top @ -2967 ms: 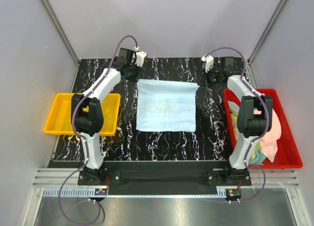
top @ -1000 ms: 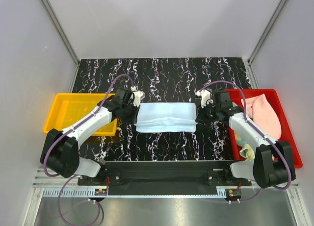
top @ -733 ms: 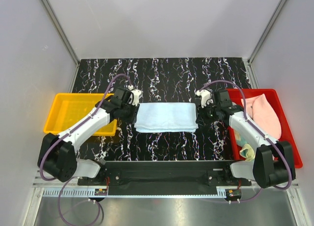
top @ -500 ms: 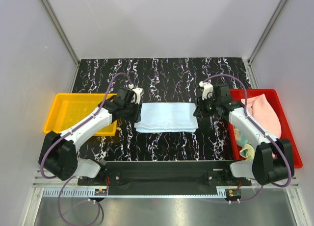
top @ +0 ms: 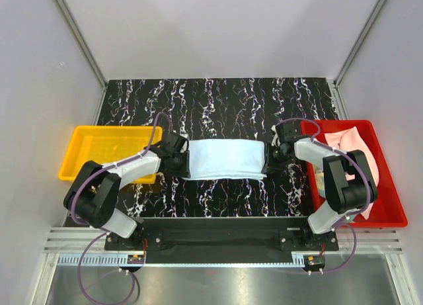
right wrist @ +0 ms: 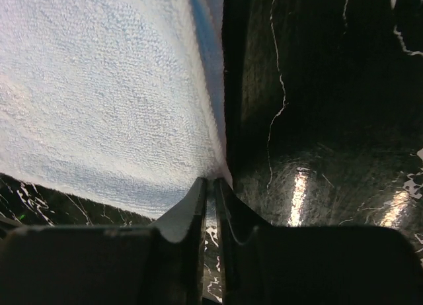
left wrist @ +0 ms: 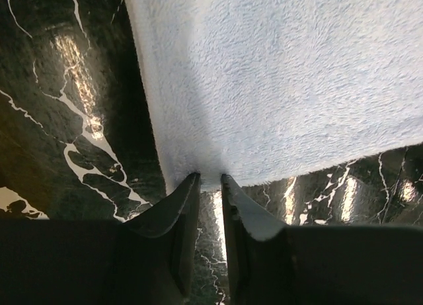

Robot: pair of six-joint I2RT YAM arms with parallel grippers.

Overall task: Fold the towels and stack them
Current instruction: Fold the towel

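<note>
A light blue towel (top: 225, 158) lies folded in half as a wide strip on the black marbled table, between the two arms. My left gripper (top: 180, 161) is part open at the towel's near left corner, which shows at its fingertips in the left wrist view (left wrist: 208, 179). My right gripper (top: 269, 157) is shut on the near right corner, seen in the right wrist view (right wrist: 213, 182). The towel fills the upper part of both wrist views (left wrist: 277, 80) (right wrist: 99, 87). Both grippers are low, at table level.
A yellow tray (top: 73, 176) sits at the table's left edge, beside the left arm. A red bin (top: 390, 220) at the right edge holds a pink towel (top: 360, 146) and other cloths. Grey walls surround the table.
The towel, spread flat three seconds ago, is now folded in half. Both grippers carried its far edge toward the near edge and have lowered to the table.
</note>
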